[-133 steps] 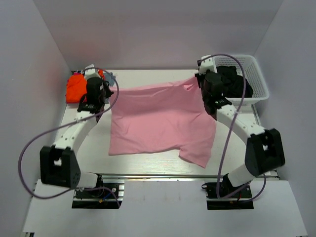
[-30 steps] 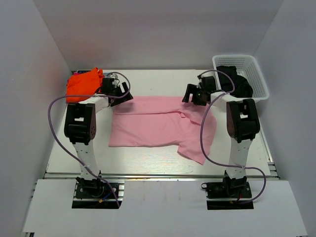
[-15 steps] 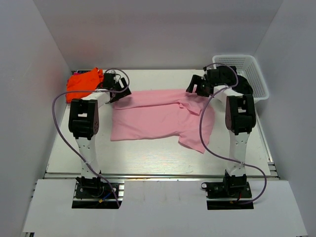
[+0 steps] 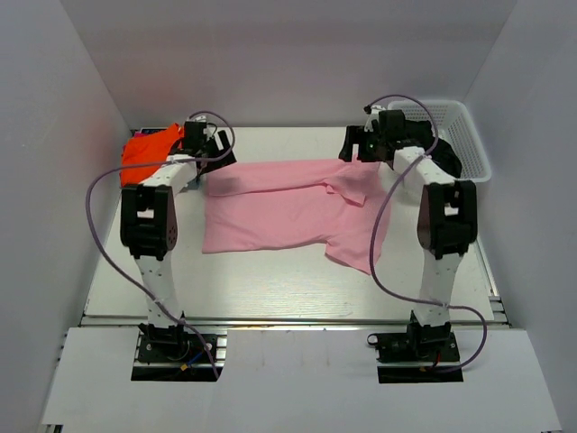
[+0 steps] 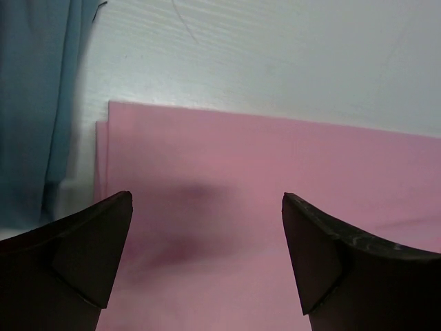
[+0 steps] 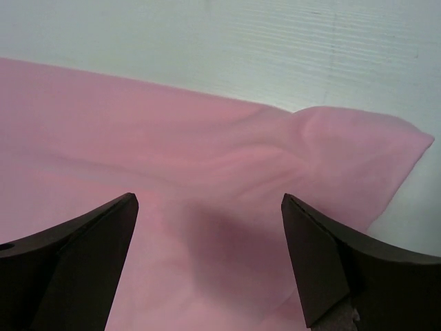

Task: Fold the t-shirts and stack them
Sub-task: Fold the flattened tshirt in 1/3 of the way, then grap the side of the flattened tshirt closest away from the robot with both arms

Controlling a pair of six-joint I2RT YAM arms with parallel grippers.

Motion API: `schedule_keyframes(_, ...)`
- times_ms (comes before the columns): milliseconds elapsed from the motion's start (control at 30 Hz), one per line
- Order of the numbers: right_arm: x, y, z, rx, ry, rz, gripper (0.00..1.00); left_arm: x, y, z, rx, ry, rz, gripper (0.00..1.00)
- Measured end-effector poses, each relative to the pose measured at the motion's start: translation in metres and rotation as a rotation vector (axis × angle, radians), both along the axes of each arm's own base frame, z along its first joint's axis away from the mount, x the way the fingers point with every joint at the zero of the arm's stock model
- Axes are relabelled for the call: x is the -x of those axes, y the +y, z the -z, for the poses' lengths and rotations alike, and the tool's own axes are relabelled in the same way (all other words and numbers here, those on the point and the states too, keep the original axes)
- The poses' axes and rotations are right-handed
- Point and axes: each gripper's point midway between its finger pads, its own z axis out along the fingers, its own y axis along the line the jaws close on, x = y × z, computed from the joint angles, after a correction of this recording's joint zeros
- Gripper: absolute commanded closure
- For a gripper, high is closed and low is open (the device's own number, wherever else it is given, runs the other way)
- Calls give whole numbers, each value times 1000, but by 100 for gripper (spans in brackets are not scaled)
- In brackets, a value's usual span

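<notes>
**Subject.** The pink shirt [image 4: 279, 212] lies flat on the table [image 4: 270, 289], spread wide. Its far edge shows two layers in the left wrist view, which suggests a fold laid over along that side. One sleeve juts from its near right corner, not tucked in.

**Grippers.** The left gripper [image 4: 215, 155] hangs over the pink shirt's far left corner and the right gripper [image 4: 354, 150] over its far right corner. Both wrist views show the jaws spread wide with nothing between them and only cloth beneath. Neither gripper holds anything.

**Reason for placement (judged).** Each arm is stationed at one end of the same edge. That fits a two-handed fold, where both corners are carried together so the edge lands straight. The open jaws above the corners fit either a let-go or readiness for a fresh pinch.

**Other items.**
- The orange shirt [image 4: 149, 153] sits just left of the pink shirt's far left corner, probably as the stack.
- A grey-blue shirt [image 5: 31, 103] lies beside that corner.
- A black shirt [image 4: 442, 155] waits in the basket [image 4: 476, 153], right of the pink shirt's far edge.

**Progress.** Folding is partly done; stacking is not yet done.
</notes>
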Motion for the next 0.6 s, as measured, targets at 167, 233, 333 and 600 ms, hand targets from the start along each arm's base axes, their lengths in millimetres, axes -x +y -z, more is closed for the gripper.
schedule_keyframes(167,64,21,-62,3,-87,-43,10,58,8,-52,-4,-56,-14,1)
schedule_keyframes(233,97,29,-70,4,-93,-52,10,92,13,-69,4,-75,-44,1)
schedule_keyframes(333,140,31,-57,7,-54,-43,10,137,22,-79,23,-92,-105,1)
schedule_keyframes(600,232,-17,17,60,136,116,10,253,49,2,-10,147,-262,2)
